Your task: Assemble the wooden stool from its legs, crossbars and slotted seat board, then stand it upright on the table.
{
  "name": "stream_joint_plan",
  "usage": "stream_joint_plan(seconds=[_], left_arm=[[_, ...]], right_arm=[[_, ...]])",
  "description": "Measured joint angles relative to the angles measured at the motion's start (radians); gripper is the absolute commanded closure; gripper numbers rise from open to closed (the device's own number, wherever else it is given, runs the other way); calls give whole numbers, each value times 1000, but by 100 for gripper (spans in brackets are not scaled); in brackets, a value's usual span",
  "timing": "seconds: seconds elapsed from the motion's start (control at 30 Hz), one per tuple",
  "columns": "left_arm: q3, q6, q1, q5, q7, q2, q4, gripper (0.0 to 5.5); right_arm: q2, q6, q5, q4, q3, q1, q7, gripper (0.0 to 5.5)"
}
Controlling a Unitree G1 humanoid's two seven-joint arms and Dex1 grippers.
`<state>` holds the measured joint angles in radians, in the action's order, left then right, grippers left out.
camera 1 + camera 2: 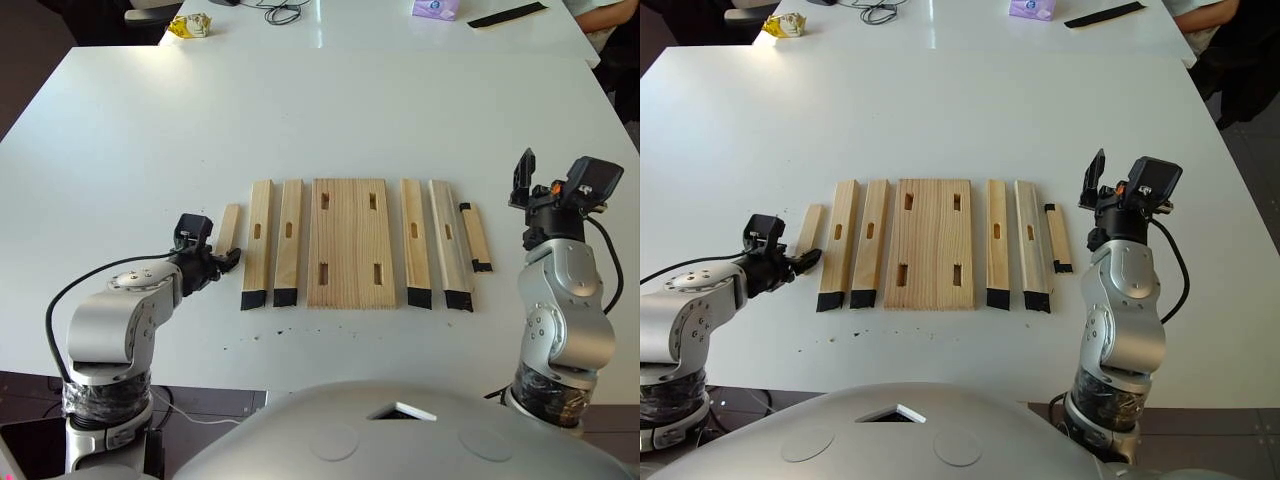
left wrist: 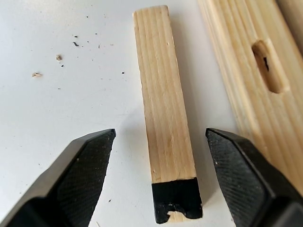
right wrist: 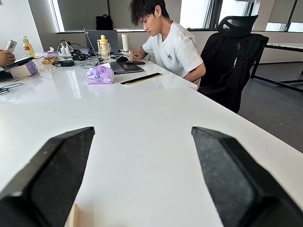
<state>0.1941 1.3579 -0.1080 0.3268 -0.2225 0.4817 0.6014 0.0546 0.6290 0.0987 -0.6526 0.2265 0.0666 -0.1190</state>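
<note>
Wooden crossbar between spread left tool

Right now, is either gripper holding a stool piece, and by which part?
Nothing is held. The left gripper is open, fingers flanking the black-tipped end of the short crossbar without touching it; the right gripper is open and empty.
</note>
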Motion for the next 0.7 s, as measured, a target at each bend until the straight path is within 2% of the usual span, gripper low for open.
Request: stream_joint_plan(seconds=[0.17,0.63,0.7], left_arm=[[3,-25,10,-4,10,-25,-32,195],[-45,-110,5,-5,-1,-10,-63,415],[-47,-115,4,-6,-5,-3,-67,418]], right_arm=[[4,1,0,2,0,-6,6,171],[3,1,-1,22,-8,-18,10,175],[2,1,-1,22,-8,-17,10,175]])
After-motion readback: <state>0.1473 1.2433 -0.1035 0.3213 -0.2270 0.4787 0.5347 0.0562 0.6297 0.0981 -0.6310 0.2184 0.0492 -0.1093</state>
